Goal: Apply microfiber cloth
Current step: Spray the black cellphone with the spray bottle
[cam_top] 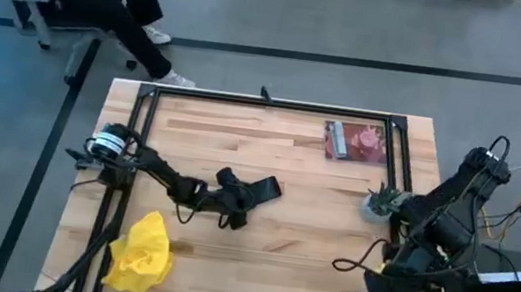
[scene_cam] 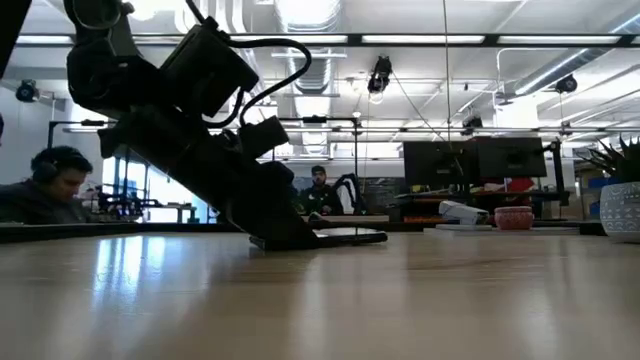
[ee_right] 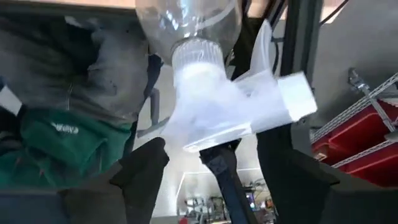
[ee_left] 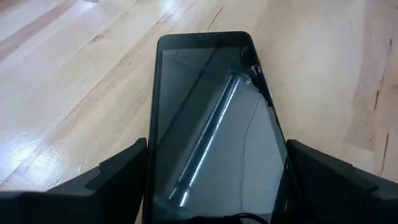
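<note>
Microfiber cloth (cam_top: 140, 253) sits crumpled at the lower left of the high view, near the table's front-left corner, touching the black frame rail and well apart from both grippers.

Left gripper (cam_top: 252, 193) is at frame centre, low over the black phone (ee_left: 214, 124). In its wrist view the fingers (ee_left: 118, 180) are spread wide, one on each side of the phone's lower end. I can't tell whether they touch its edges; they aren't clamped on it.

My read of the step: the cloth has to reach the phone screen. The left arm should back off the phone, drop over the cloth's bulk, pinch a thick fold rather than a loose edge, and lift clear before carrying it over.

Right gripper (ee_right: 214, 155) is at lower right, by the table edge, jaws open just short of the spray bottle's trigger head. Keep it parked.
</note>
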Robot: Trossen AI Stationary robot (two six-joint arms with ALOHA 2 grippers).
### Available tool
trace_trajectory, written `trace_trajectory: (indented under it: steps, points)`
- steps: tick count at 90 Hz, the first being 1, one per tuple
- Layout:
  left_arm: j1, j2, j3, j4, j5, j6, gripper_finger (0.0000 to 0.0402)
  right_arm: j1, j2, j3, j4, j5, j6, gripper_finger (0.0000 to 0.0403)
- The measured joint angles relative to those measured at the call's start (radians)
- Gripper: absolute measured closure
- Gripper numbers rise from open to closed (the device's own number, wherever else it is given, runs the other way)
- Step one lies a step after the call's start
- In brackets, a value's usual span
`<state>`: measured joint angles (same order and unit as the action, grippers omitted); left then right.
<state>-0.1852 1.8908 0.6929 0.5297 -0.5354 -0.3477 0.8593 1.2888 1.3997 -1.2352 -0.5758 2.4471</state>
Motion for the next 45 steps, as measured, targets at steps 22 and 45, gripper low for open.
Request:
trace_trajectory:
  steps: [22, 45]
  points:
    - [0.0, 0.0, 0.0, 0.001, 0.0, -0.001, 0.0074, -0.011, 0.004, -0.002, 0.002, 0.029, 0.005, 0.0119]
    - [0.0, 0.0, 0.0, 0.002, 0.0, -0.001, 0.0074, -0.011, 0.004, -0.014, 0.003, 0.029, -0.023, 0.0099]
